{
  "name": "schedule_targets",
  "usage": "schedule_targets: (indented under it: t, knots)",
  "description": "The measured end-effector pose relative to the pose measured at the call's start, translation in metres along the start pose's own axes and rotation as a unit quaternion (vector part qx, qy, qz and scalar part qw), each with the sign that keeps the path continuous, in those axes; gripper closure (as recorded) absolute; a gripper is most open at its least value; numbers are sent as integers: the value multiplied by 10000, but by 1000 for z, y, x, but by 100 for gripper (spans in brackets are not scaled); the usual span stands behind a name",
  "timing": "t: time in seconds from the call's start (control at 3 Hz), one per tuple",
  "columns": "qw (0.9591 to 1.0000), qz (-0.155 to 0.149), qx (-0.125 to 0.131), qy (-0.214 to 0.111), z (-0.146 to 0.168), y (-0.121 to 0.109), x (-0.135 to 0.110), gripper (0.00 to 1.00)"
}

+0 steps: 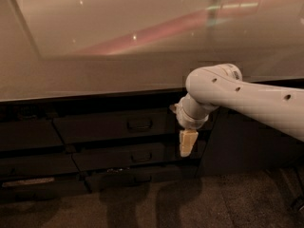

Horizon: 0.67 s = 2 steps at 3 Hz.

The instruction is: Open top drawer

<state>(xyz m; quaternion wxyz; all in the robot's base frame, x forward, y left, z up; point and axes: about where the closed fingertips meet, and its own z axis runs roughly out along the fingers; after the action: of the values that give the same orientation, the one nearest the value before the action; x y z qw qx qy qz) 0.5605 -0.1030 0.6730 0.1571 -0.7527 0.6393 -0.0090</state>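
Top dark-grey drawer (107, 127) is sitting closed; pale gripper (188, 143) (spread or pressed together, cannot tell) is hanging right, poised for its loop handle (139, 124).

The arm (247, 96) is a smooth white tube with a rounded elbow casing and small dark dots along its shell. A ringed white wrist narrows to the cream-coloured gripper (187, 146), which hangs just below the worktop (95, 75) edge.
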Motion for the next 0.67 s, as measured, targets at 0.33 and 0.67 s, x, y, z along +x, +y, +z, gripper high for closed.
schedule_targets:
  t: [0.33, 0.67]
  knots:
    - [10000, 0, 0, 0, 0, 0, 0, 0]
    - [9994, 297, -198, 17, 13, -11, 22, 0]
